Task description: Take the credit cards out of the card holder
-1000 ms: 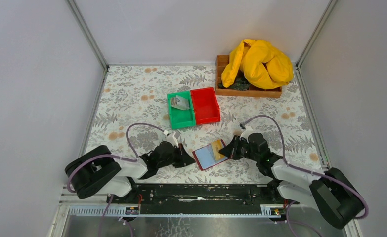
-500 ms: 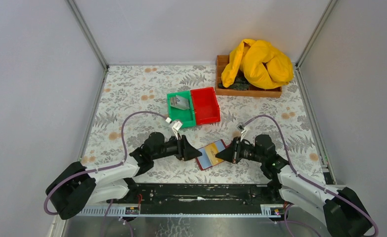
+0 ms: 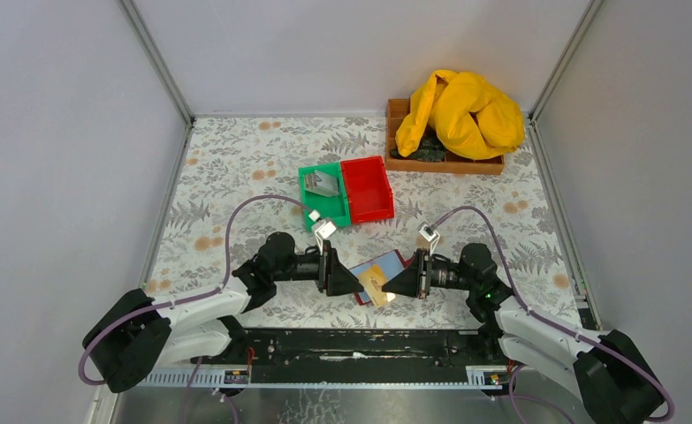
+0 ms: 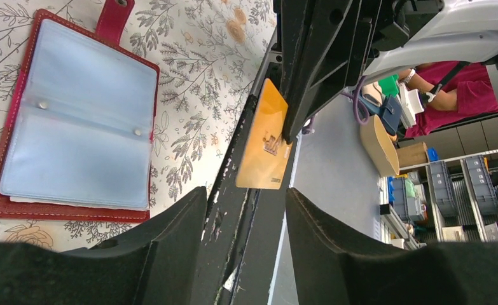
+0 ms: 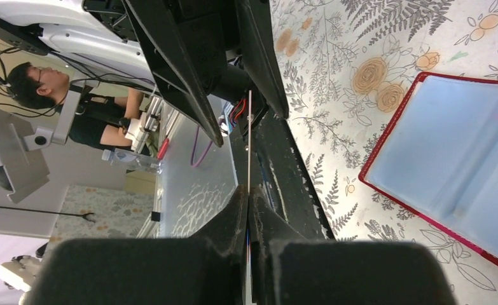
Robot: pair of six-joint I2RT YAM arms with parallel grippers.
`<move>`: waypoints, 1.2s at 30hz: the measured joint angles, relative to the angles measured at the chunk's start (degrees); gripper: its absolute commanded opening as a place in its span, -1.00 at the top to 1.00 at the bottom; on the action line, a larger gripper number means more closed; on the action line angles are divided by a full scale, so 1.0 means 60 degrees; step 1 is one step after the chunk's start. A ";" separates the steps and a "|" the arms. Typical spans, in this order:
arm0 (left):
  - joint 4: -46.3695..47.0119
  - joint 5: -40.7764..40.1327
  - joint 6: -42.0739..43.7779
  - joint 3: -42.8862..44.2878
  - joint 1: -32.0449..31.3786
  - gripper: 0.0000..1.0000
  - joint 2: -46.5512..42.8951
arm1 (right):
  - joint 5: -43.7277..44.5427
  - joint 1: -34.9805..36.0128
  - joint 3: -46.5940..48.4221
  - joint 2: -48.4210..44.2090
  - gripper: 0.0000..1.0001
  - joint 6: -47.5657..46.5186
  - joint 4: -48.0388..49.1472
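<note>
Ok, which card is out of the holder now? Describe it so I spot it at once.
At the middle of the table's near edge, the dark red card holder lies open. On its near side the right gripper pinches a tan-gold card, facing the open left gripper. It alone is gold and held up; the greyish cards lie in the green bin.

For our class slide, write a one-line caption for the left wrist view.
Right gripper holds a gold card before the open left gripper; the card holder lies open.
</note>
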 measured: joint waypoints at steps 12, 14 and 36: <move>0.0528 0.0084 -0.0222 0.0000 0.0062 0.17 0.0197 | -0.0466 0.0004 -0.0007 0.0761 1.00 0.0364 0.0885; 0.0630 0.0113 -0.0259 0.0007 0.0062 0.17 0.0204 | -0.0535 0.0004 -0.0011 0.0816 1.00 0.0368 0.0994; 0.1683 0.0404 -0.0874 0.0095 0.0080 0.83 0.0889 | -0.0637 0.0000 -0.0153 0.1308 1.00 0.0499 0.1719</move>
